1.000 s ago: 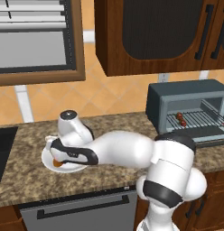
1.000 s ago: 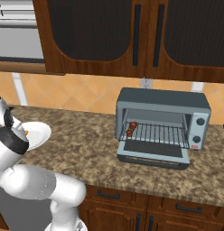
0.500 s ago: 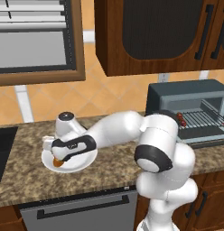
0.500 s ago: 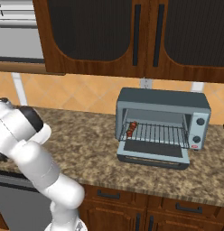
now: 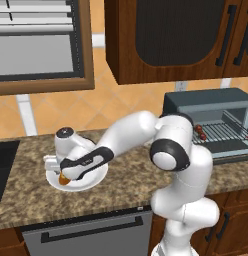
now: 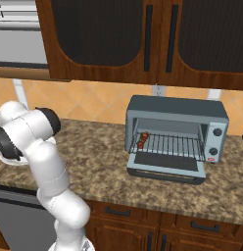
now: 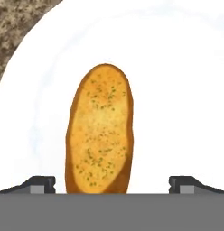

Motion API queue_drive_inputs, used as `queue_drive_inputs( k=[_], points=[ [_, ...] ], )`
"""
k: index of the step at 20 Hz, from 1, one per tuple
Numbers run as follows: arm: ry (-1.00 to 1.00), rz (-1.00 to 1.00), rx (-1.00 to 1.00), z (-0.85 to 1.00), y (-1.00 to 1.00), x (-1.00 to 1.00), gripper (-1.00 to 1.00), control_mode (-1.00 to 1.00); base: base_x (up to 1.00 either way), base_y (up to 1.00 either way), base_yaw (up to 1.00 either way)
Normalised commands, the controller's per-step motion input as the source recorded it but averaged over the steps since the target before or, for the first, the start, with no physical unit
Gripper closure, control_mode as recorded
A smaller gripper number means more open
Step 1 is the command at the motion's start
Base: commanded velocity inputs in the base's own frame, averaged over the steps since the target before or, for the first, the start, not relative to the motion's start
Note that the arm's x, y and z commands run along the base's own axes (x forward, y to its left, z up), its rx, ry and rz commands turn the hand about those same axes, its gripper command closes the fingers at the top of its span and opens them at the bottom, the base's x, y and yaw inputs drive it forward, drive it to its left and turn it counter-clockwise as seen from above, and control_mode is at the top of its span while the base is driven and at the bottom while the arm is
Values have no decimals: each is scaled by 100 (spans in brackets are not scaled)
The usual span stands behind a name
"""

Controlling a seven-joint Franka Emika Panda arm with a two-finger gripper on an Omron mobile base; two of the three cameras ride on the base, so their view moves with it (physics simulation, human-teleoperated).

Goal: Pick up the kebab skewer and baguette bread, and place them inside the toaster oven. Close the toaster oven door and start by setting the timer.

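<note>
Here the fingers (image 7: 112,184) spread wide around the baguette bread (image 7: 99,131) on the white plate (image 7: 177,99).

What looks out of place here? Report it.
Nothing stands out. The bread lies flat on the plate between the open gripper tips; the skewer sits on the oven rack.

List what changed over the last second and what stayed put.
The arm's elbow swung up and right while the gripper stayed low over the plate, open, straddling the baguette without gripping it. The skewer remains on the rack of the toaster oven, whose door still hangs open.
</note>
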Motion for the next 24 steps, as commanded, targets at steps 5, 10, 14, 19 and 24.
queue_drive_inputs(
  k=[5, 10, 14, 19, 24],
  points=[
    [0, 0, 0, -18, 4, 7, -100, -100, 0, 0, 0],
    [0, 0, 0, -11, 5, 12, -100, -100, 0, 0, 0],
    [0, 0, 0, -2, 15, 19, -100, -100, 0, 0, 0],
    [0, 0, 0, -25, 1, 3, -100, -100, 0, 0, 0],
    [0, 0, 2, -29, -14, -1, -100, -100, 0, 0, 0]
  ],
)
